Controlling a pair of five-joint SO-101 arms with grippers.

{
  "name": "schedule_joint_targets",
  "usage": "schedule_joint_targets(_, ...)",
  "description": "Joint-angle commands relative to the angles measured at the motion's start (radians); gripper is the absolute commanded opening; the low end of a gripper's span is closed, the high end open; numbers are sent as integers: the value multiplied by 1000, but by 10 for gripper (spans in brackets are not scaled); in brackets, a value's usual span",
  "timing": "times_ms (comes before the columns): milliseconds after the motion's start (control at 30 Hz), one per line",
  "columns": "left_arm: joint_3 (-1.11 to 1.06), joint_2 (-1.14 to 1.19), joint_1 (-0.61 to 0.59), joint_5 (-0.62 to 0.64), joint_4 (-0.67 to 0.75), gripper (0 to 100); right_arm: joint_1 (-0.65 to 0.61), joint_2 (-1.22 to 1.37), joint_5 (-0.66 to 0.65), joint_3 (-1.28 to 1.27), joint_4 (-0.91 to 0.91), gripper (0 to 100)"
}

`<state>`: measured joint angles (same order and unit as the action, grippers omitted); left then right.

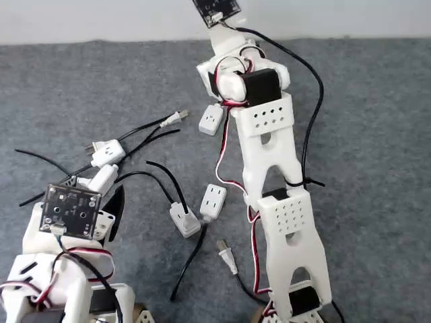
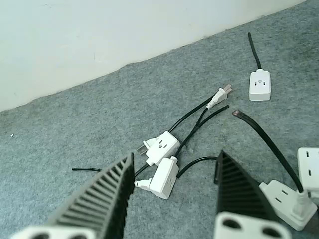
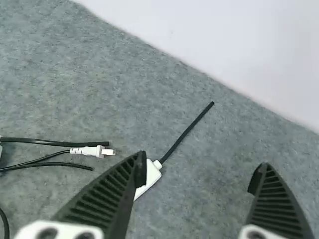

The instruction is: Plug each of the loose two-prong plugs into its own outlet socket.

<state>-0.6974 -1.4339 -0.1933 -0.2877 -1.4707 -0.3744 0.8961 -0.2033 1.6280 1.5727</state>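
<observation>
Loose plug (image 2: 220,94): light, rigid body, springy cord; likely best pinched across body, behind prongs. Left claw (image 2: 176,155) and right claw (image 3: 202,160) gape wide, empty.

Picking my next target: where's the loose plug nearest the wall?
High view, upper middle: the plug lies on the carpet just left of the far outlet by the right gripper.
</observation>
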Motion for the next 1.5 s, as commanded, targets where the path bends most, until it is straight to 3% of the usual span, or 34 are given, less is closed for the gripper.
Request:
schedule_joint_targets(0,13,12,-3,-15,17,258,7,-18,5,52,-16,329)
schedule_joint_targets(333,7,12,-8,-17,17,258,-13,27,8,51,21,329)
schedule_joint_targets(700,8,12,-8,-17,17,258,-117,254,6,52,38,331)
schedule_joint_targets(1467,8,12,-5,-18,15,258,-119,513,12,52,-35,330)
